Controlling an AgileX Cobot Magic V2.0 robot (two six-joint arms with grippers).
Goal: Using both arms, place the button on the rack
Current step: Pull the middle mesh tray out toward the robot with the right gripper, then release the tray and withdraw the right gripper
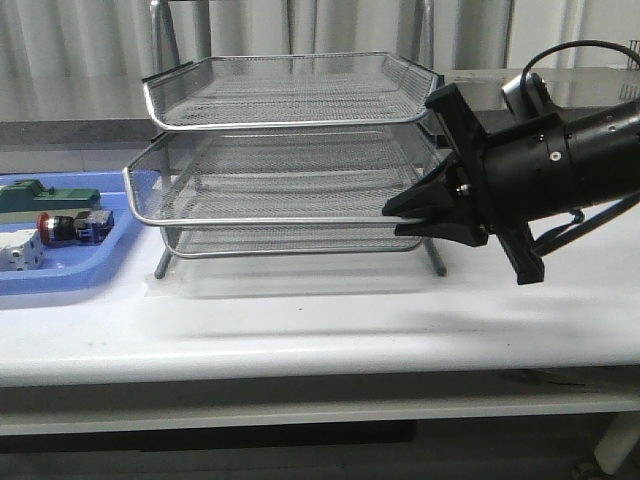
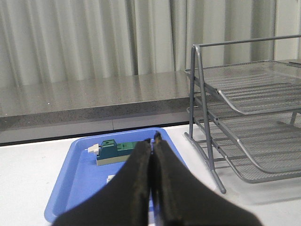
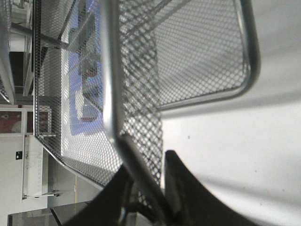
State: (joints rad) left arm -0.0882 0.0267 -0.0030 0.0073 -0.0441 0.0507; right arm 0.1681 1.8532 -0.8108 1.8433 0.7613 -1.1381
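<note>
The small push-button switch with a red round head, black body and blue rear block is seen lying on its side in the flat blue plastic tray, at the left end of the white surface. Just behind it in the same tray a green rectangular block is found, and just in front of it a white boxy part. To the right of the tray, near it but apart, the three-tier silver wire-mesh rack is stood on its thin metal legs, its middle tier drawn out forward beyond the top one. The chrome front rim of that middle tier is clamped at its right corner by the jaws of the black right gripper; in the right wrist view the rim and mesh are seen passing between the two dark fingers. The left gripper is shown only in the left wrist view, where its jaws are pressed together with nothing between them, held above the near part of the blue tray.
</note>
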